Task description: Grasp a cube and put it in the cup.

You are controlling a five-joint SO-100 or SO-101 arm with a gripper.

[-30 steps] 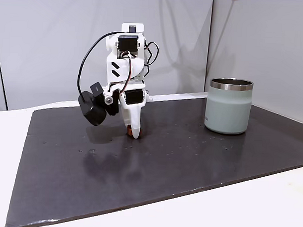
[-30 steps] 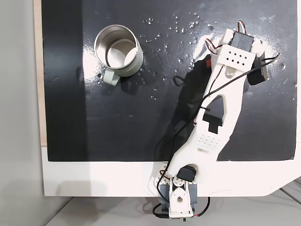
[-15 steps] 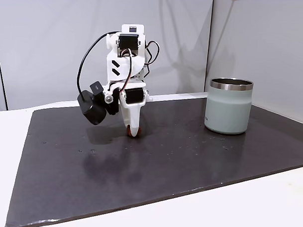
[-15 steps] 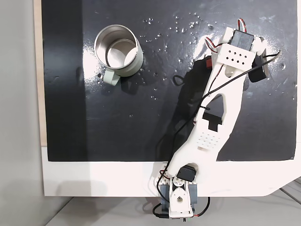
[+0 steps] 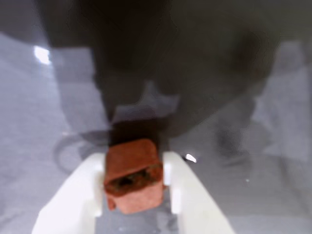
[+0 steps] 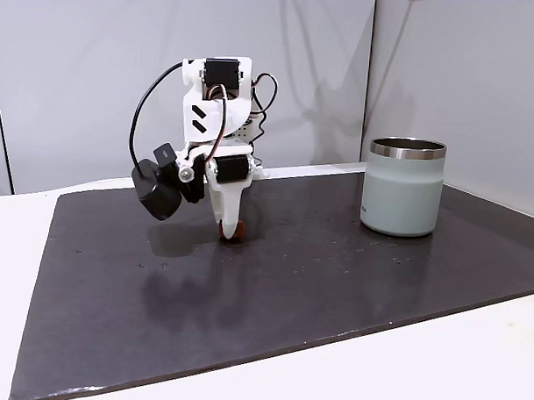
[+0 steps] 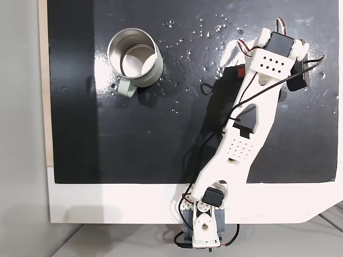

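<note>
1. arm stretched from its base at the table edge out over the dark mat (image 6: 334,281), wrist bent down, gripper (image 6: 230,231) pointing at the mat.
2. jaws were clamped on the cube (image 5: 132,174) (reddish-brown, pinched between both white fingers (image 5: 187,195)).
3. cup (image 6: 404,186) stood upright, well apart to the right in a fixed view.
</note>
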